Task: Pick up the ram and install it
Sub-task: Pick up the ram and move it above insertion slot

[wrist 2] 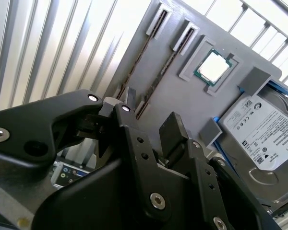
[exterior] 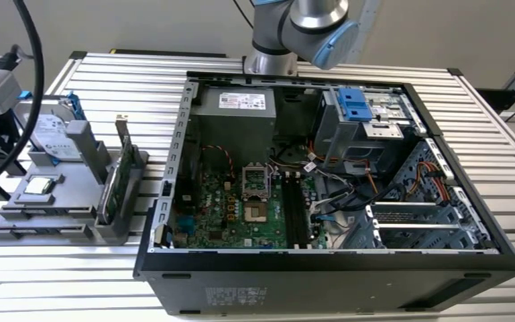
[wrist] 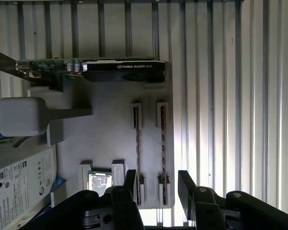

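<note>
Two ram sticks stand on edge in slotted holders on a grey tray [wrist: 110, 129]. In the first wrist view they are thin brownish lines, one ram [wrist: 163, 148] and another [wrist: 137, 143] beside it. My gripper [wrist: 158, 181] hangs open over the near end of the tray. Its two black fingers [wrist: 185, 184] stand either side of the ends of both sticks, and I cannot tell whether they touch them. The second wrist view has the same sticks [wrist 2: 158, 72] beyond the open gripper [wrist 2: 149, 115]. In the exterior view the ram [exterior: 38, 231] lies low on the tray.
The tray also holds a CPU [wrist: 100, 181], a silver hard drive [wrist: 19, 182] and an upright green card [wrist: 91, 67]. The open PC case [exterior: 329, 258] sits to the exterior view's right of the tray, with black memory slots [exterior: 298, 208] on its motherboard. The arm [exterior: 298, 30] rises behind it.
</note>
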Controlling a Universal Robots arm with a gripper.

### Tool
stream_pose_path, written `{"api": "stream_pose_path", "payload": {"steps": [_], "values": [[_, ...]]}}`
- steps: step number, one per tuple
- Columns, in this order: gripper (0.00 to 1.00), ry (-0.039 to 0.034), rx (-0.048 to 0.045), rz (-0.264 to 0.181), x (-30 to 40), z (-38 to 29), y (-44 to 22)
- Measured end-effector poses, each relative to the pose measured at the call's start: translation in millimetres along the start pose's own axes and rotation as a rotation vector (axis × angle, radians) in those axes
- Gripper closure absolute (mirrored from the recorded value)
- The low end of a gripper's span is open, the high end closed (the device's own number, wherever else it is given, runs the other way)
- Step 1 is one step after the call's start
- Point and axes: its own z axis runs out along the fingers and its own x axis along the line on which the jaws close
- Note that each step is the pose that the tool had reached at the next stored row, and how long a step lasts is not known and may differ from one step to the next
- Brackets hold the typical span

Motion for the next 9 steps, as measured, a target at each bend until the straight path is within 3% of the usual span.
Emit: {"api": "stream_pose_path", "payload": {"steps": [9], "values": [[0.00, 0.0000, 0.0001, 0.000, 0.0, 1.6, 0.0]]}}
